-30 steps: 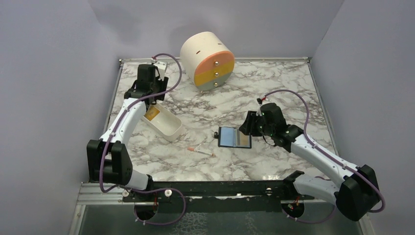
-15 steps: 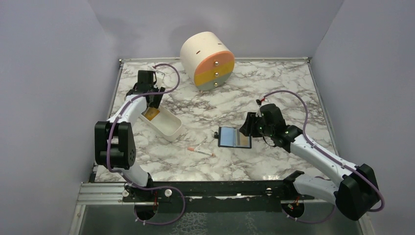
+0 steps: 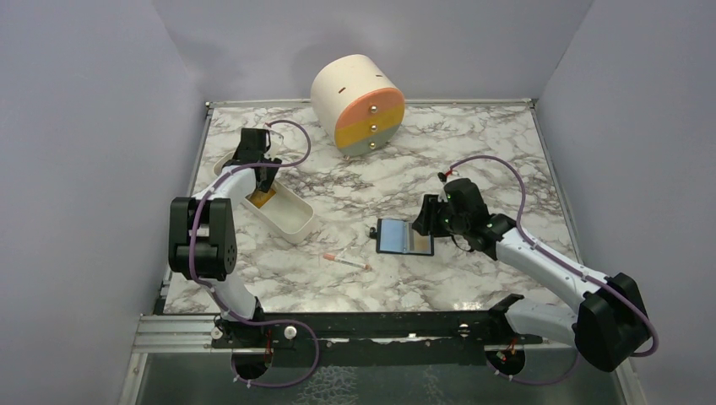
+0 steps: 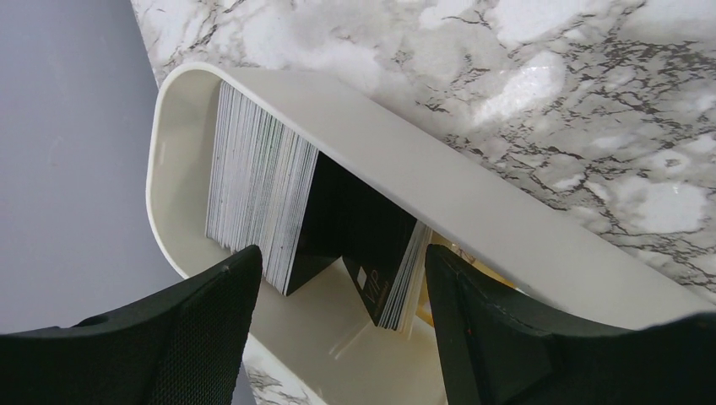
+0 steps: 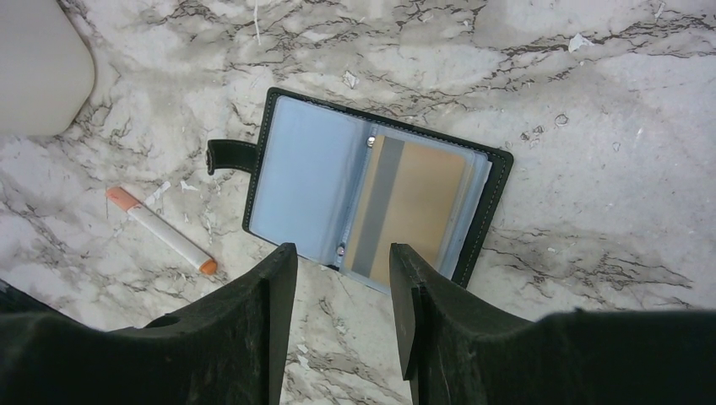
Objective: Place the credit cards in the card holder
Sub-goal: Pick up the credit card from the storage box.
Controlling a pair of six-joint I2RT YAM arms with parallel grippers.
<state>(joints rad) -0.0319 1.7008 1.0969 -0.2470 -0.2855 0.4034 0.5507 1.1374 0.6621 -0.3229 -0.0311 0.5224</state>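
Upper left of overhead frame: left gripper (image 4: 339, 257) held spread above credit cards (image 4: 253, 181) stacked edgewise in white tray (image 4: 473, 211). Centre-right: right gripper (image 5: 342, 253) held parted above opened card holder (image 5: 308, 190).

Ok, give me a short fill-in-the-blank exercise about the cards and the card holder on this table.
The card holder lies ____ on the marble table.
The credit cards stand stacked in the white ____.
The left gripper hovers over that stack holding ____.
Missing words: open; tray; nothing.
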